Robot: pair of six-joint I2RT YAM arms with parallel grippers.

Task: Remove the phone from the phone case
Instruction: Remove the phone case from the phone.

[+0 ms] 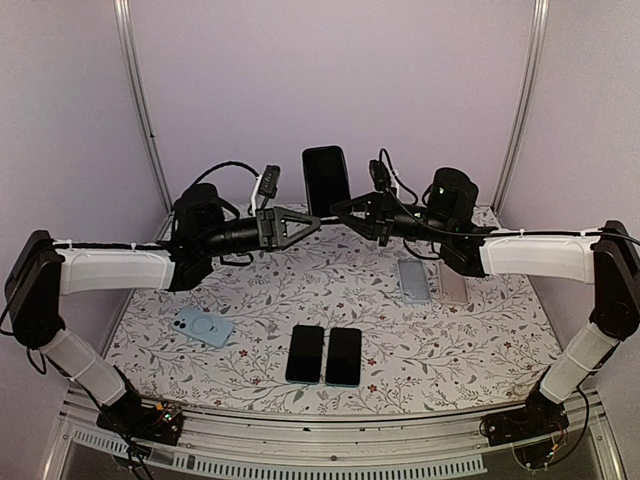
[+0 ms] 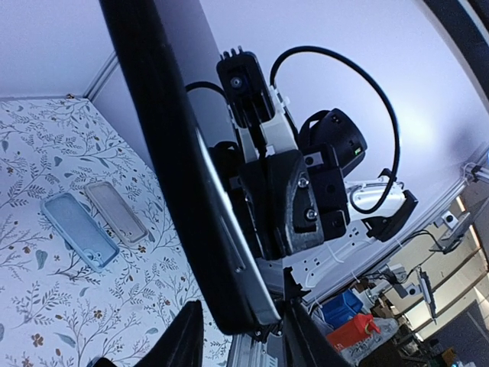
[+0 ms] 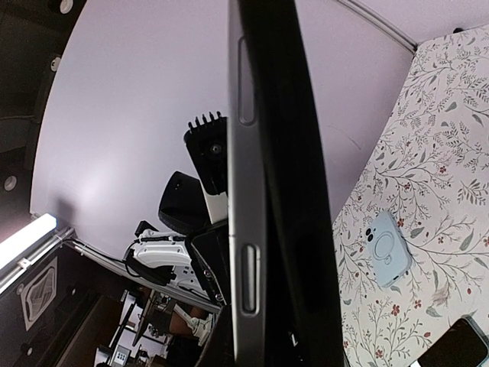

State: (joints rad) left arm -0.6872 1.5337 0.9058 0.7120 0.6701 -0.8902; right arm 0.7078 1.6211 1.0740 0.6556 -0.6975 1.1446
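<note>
Floral bench (image 1: 480,340), left: pale-blue ringed phone case (image 1: 203,326), flat. Left gripper (image 1: 312,222): jaws part-open, at upright black slab phone (image 1: 326,178), well above the bench, mid-rear. Front: pair of black phones (image 1: 305,353), side by side. Right gripper (image 1: 340,208): jaws pinched on the same phone. Right: blue case (image 1: 413,280), grey case (image 1: 452,283). I read no lettering.

Top external: fixed, high behind arm bases, looks forward and down; wide, whole table (image 1: 480,340).
Left wrist: hard against raised phone (image 2: 191,191), faces right arm (image 2: 336,138); shares open blue case (image 2: 76,229) with top.
Right wrist: equally close, opposite side, faces left arm (image 3: 179,202); shares ringed light-blue case (image 3: 386,248) with top.
</note>
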